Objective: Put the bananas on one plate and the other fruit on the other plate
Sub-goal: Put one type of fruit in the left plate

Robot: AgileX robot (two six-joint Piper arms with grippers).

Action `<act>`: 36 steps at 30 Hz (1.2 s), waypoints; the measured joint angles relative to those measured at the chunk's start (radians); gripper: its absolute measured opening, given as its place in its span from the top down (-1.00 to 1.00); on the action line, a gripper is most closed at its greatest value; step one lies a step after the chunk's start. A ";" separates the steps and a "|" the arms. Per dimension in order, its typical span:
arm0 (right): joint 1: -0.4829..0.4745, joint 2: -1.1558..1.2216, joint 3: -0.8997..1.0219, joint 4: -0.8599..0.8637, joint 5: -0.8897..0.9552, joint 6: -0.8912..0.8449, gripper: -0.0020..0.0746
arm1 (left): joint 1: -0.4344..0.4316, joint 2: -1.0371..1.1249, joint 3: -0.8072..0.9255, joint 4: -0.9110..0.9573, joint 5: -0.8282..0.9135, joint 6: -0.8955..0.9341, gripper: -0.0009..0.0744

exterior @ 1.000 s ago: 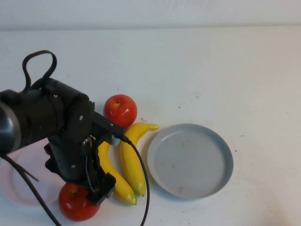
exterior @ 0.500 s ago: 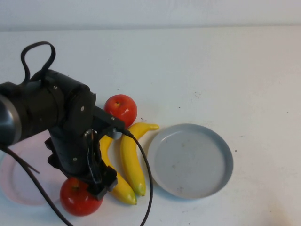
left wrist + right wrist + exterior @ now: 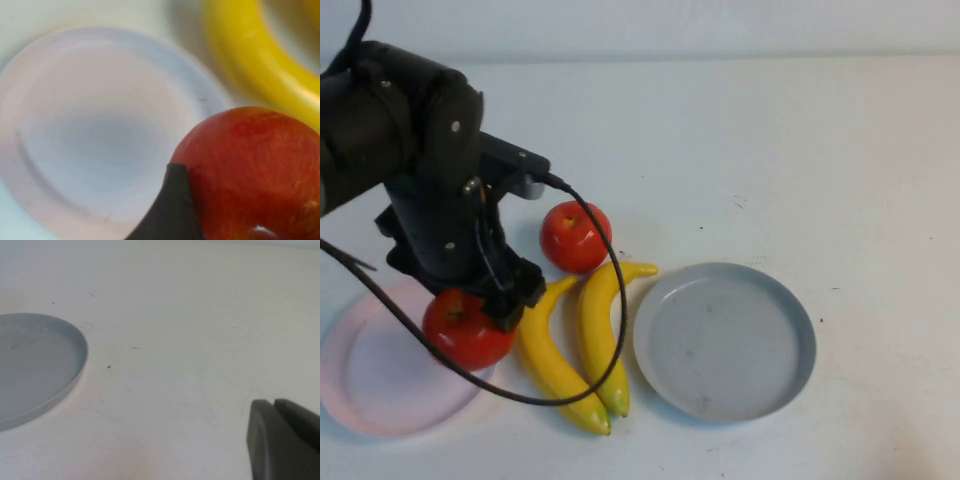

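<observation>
My left gripper (image 3: 480,310) is shut on a shiny red apple (image 3: 467,328) and holds it over the right rim of the pale pink plate (image 3: 370,380). The left wrist view shows that apple (image 3: 255,170) close up above the pink plate (image 3: 75,125), with a banana (image 3: 250,65) beyond. A second red apple (image 3: 575,236) sits on the table behind two yellow bananas (image 3: 582,345), which lie side by side between the plates. The grey-blue plate (image 3: 725,340) is empty at the right; it also shows in the right wrist view (image 3: 30,365). My right gripper (image 3: 277,410) is shut, above bare table, out of the high view.
White tabletop (image 3: 770,150) all round. The left arm's black cable (image 3: 610,340) loops down over the bananas.
My left gripper has lifted the apple from the table's front edge and carried it back and left, over the pink plate's rim. The bananas, the other apple and the grey-blue plate have not moved.
</observation>
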 joint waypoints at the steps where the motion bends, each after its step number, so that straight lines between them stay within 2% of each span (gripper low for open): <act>1: 0.000 0.000 0.000 0.000 0.000 0.000 0.99 | 0.023 0.004 -0.002 0.002 0.000 -0.002 -0.55; 7: 0.000 0.000 0.000 0.000 0.000 0.000 0.99 | 0.181 0.052 -0.002 -0.012 0.000 -0.005 -0.55; 11: 0.000 0.000 0.000 0.000 0.000 0.000 0.99 | 0.217 0.102 -0.002 -0.010 0.000 -0.005 -0.55; 20: 0.000 0.000 0.000 0.000 0.000 0.000 0.99 | 0.218 0.144 -0.002 -0.012 -0.014 -0.003 -0.57; 25: 0.000 0.000 0.000 0.000 0.000 0.000 0.99 | 0.218 0.144 -0.003 -0.010 -0.017 -0.003 -0.80; 32: 0.000 0.000 0.000 0.001 0.000 0.000 0.99 | 0.218 0.144 -0.012 -0.006 -0.007 -0.003 -0.80; 36: 0.000 0.000 0.000 0.001 0.000 0.000 0.99 | 0.218 0.144 -0.081 -0.012 -0.001 -0.003 -0.80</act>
